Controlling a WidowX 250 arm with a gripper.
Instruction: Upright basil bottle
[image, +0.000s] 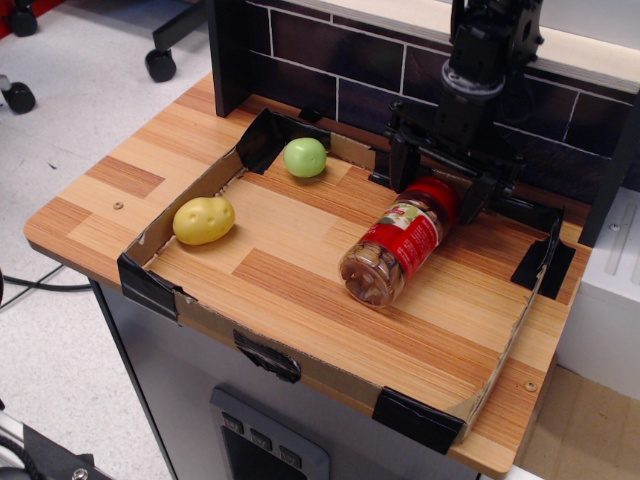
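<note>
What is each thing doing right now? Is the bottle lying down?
basil bottle: lying on its side, red cap on, cap end toward the wall.
end effector: open, fingers straddling the cap end.
yellow potato: resting in tray, untouched.
green fruit: resting in tray, untouched.
</note>
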